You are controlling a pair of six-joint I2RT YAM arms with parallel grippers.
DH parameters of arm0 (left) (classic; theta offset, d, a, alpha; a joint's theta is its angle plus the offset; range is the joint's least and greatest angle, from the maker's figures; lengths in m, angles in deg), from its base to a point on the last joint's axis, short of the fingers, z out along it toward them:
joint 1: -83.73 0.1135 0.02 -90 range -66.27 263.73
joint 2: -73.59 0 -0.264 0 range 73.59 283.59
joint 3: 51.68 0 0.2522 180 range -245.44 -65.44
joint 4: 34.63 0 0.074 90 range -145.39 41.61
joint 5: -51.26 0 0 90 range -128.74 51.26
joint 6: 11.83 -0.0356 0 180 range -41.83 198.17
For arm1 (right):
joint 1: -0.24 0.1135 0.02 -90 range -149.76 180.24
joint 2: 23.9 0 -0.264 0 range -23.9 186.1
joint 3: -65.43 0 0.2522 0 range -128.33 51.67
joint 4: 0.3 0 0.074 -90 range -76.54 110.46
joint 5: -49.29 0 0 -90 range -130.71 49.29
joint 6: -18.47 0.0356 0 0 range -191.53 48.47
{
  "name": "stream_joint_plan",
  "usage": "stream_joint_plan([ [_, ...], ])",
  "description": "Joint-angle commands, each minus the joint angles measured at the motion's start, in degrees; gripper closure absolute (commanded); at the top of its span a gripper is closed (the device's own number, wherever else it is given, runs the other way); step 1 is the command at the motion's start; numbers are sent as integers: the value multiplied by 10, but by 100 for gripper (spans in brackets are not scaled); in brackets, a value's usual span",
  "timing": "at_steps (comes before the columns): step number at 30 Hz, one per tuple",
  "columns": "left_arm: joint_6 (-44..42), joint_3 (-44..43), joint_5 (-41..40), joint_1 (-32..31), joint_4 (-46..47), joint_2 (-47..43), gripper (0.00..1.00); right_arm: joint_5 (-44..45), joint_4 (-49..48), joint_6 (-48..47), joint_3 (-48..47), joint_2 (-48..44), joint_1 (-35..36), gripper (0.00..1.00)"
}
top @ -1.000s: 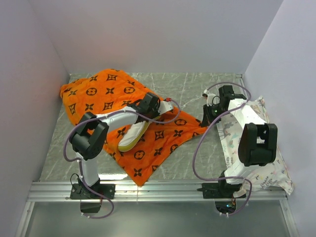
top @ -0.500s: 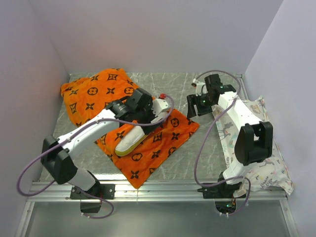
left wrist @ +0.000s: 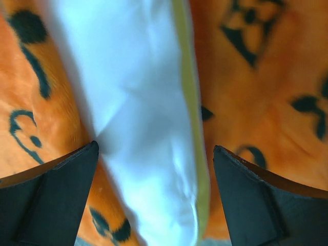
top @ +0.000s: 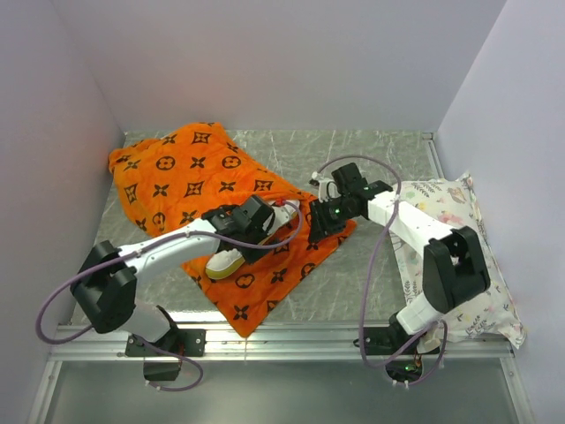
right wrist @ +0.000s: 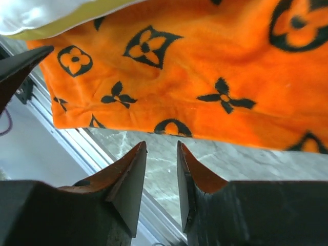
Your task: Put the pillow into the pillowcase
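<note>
White pillow, partly hidden, straddled by released left hand; right hand barely parted.

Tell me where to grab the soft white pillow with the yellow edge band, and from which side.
Pinch across its narrow width from straight above. The pillow lies as a long raised ridge on the orange monogram pillowcase, and the open left gripper straddles it with a finger on each long side.
</note>
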Motion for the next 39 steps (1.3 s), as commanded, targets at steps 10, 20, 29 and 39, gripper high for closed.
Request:
stream_joint_plan([
  [10,12,38,-196,-11,165,107,1,10,-76,41,-8,164,12,61],
  [20,68,-104,123,89,18,98,100,104,-12,26,-54,207,-27,53],
  [29,172,-222,418,139,-31,79,100,74,-89,73,-56,48,-77,44],
  [39,353,-179,527,187,145,102,100,82,-153,169,5,49,-40,45],
])
